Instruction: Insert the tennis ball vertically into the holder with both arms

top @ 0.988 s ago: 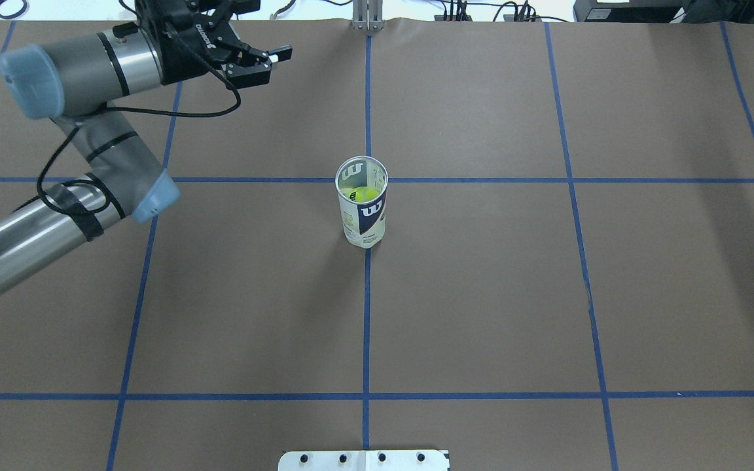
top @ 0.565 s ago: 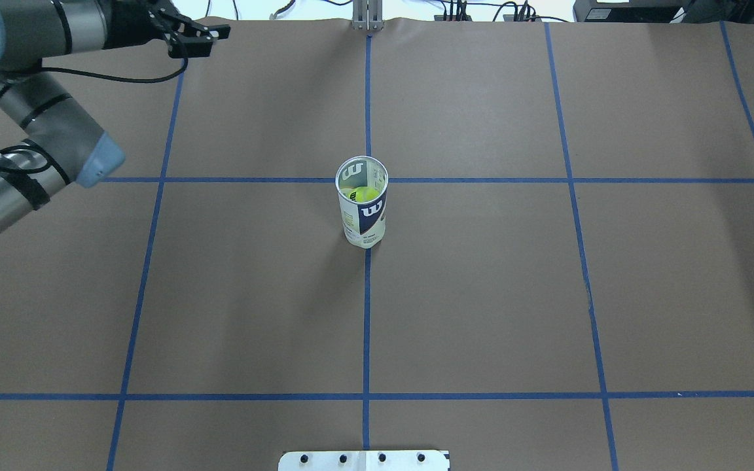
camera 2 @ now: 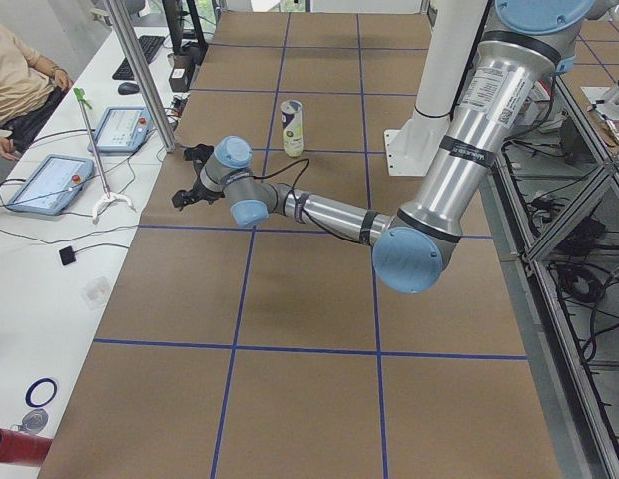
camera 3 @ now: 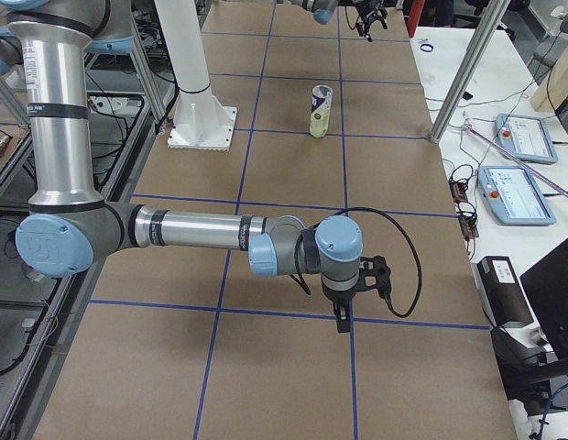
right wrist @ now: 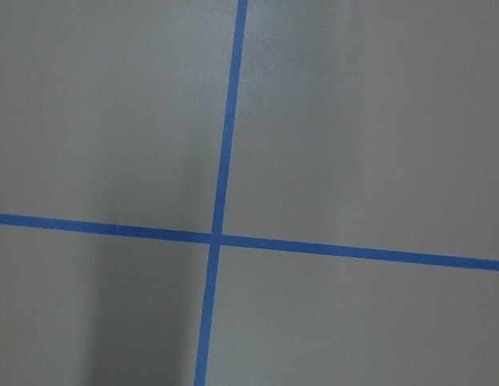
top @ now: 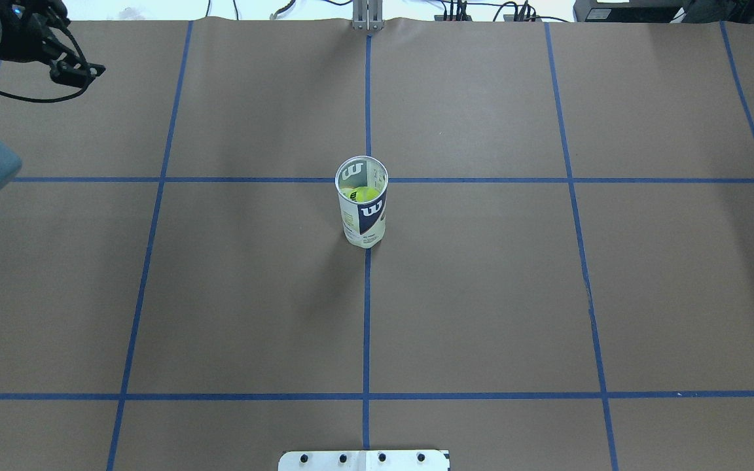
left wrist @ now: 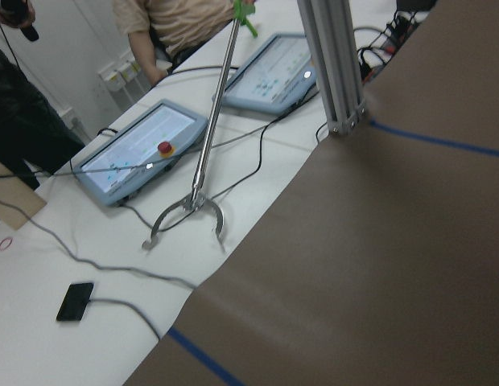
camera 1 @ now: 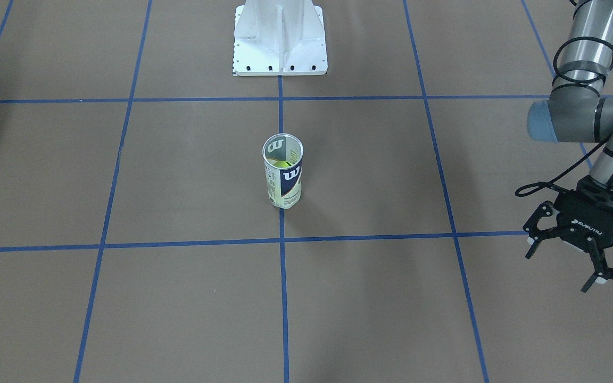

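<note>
Front-facing view: find ball (camera 1: 284,164) seemingly inside upright can (camera 1: 283,187), far from spread, empty left fingers (camera 1: 597,270); cannot tell for right fingers (camera 3: 343,319).

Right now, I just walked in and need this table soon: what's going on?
Nothing is being handled. The tennis ball sits inside the holder, which stands upright alone in the middle of the table. The left hand hangs open far off to one side; the right hand hovers over the opposite end, open or shut I cannot tell.
</note>
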